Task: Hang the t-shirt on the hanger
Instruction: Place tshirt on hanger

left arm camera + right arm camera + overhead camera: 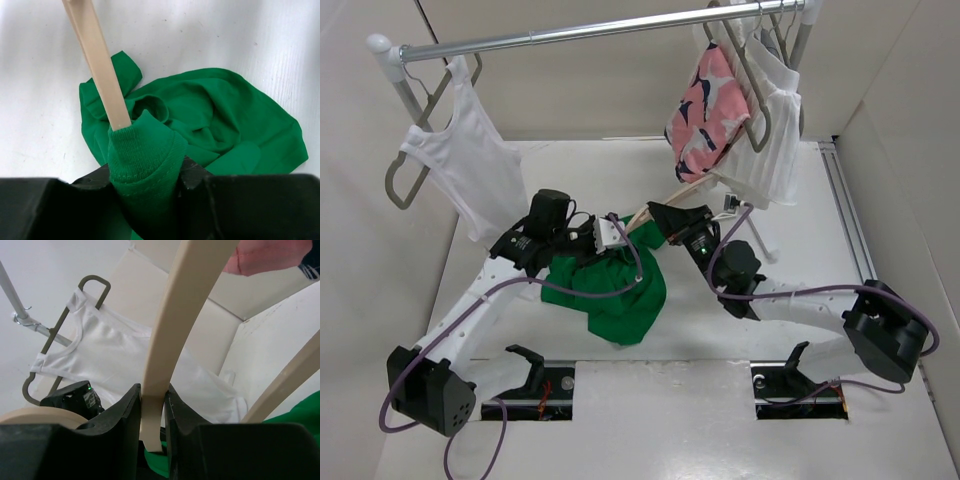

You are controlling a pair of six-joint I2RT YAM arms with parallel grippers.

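Here, at the back left corner of the counter, a white tank top hangs from the rail. Nearer the middle, the left tool is clamped on a bunched, ribbed edge of the green t-shirt. The fabric is squeezed between its two black fingers, and the tip of one arm of the pale wooden hanger is tucked into that fold. The rest of the t-shirt lies crumpled in a heap on the middle of the counter, just left of centre. The hanger slants up and to the right from the fold, clear of the counter. The right tool is closed tight on the hanger's curved beige wood, pinched between both fingers. Behind it, toward the back right corner, a pink patterned garment hangs from the same rail.
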